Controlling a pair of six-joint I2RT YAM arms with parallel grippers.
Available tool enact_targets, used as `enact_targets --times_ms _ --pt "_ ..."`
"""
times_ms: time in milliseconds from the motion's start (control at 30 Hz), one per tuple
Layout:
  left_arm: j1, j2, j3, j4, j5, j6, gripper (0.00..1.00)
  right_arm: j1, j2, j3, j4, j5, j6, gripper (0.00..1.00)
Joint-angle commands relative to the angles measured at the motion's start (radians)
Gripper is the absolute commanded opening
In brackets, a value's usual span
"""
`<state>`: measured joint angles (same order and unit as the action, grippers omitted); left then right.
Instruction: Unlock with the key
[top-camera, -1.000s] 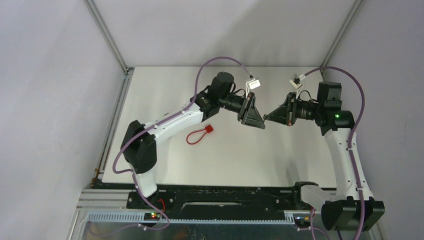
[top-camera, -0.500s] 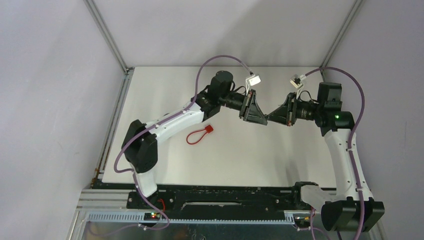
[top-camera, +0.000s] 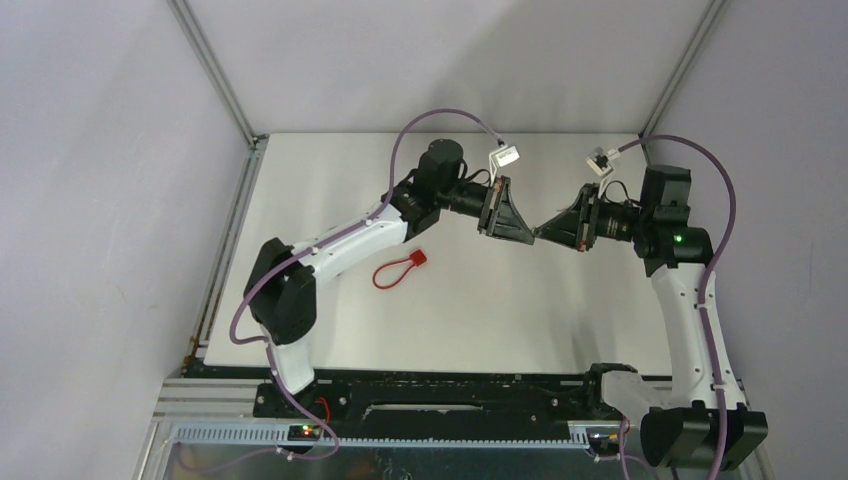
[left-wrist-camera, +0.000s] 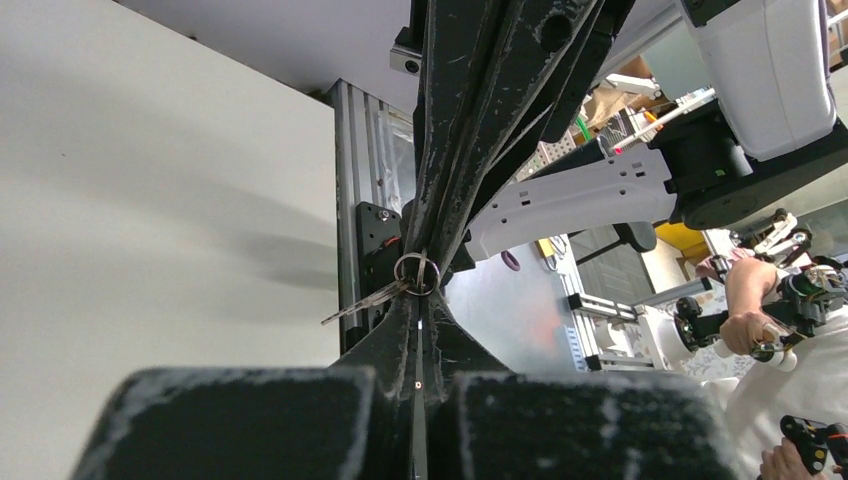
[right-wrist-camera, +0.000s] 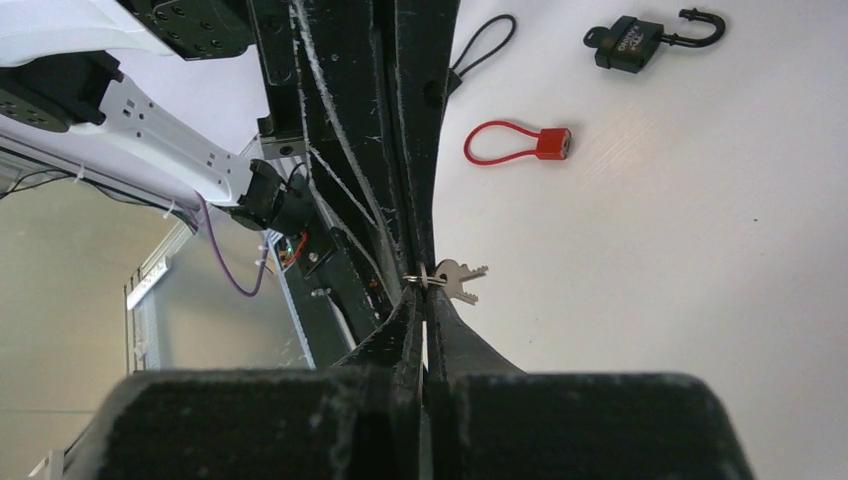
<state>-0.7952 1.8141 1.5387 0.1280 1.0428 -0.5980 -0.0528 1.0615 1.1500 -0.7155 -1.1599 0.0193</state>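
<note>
Two small silver keys (right-wrist-camera: 460, 279) hang on a metal key ring (left-wrist-camera: 415, 271) in mid-air above the table. My right gripper (right-wrist-camera: 423, 292) is shut on the ring. My left gripper (left-wrist-camera: 418, 298) meets it tip to tip from the other side and is shut on the same ring, with the keys (left-wrist-camera: 358, 300) dangling to one side. In the top view the two grippers touch at their tips, left gripper (top-camera: 529, 237) and right gripper (top-camera: 541, 234). A black padlock (right-wrist-camera: 632, 43) lies on the table; its shackle (right-wrist-camera: 700, 25) looks swung open. It is hidden in the top view.
A red cable lock (top-camera: 400, 268) lies on the white table (top-camera: 480, 320) below the left arm, also seen as the red cable lock (right-wrist-camera: 515, 145) in the right wrist view. A black cable loop (right-wrist-camera: 482, 45) lies beside the padlock. Grey walls enclose the table.
My left gripper has closed on the key ring. The right gripper stayed shut and shifted slightly.
</note>
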Motion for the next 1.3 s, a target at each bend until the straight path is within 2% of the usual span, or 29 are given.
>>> enact_targets --times_ms 0,133,300,467,567,700,867,1033,1133,1267 --pt "-0.003 -0.025 0.007 0.064 0.028 0.002 0.0 -0.002 -0.021 -0.026 0.041 -0.007 0.017 0.0" --pt "-0.004 -0.033 0.01 0.033 0.023 0.029 0.0 -0.008 -0.036 -0.037 0.047 -0.002 0.016 0.0" --pt "-0.004 -0.049 0.037 -0.095 -0.009 0.138 0.0 -0.011 -0.073 -0.077 0.06 0.014 0.001 0.0" --pt "-0.005 -0.048 0.146 -0.436 -0.089 0.319 0.0 -0.012 -0.14 -0.139 0.08 0.067 -0.017 0.0" --pt "-0.014 -0.04 0.201 -0.625 -0.133 0.434 0.0 -0.012 -0.16 -0.154 0.07 0.094 -0.045 0.11" --pt "-0.027 0.002 0.261 -0.865 -0.112 0.56 0.0 -0.01 -0.163 -0.153 0.066 0.092 -0.059 0.28" --pt "-0.05 0.051 0.318 -1.098 -0.134 0.659 0.0 0.003 -0.15 -0.153 0.062 0.08 -0.077 0.45" --pt "-0.052 0.056 0.349 -1.234 -0.226 0.719 0.0 0.008 -0.153 -0.153 0.022 0.132 -0.143 0.48" --pt "-0.052 0.062 0.358 -1.316 -0.243 0.767 0.0 0.021 -0.152 -0.156 -0.027 0.086 -0.228 0.49" --pt "-0.055 0.048 0.344 -1.329 -0.224 0.791 0.0 0.122 -0.153 -0.176 -0.051 0.044 -0.321 0.52"
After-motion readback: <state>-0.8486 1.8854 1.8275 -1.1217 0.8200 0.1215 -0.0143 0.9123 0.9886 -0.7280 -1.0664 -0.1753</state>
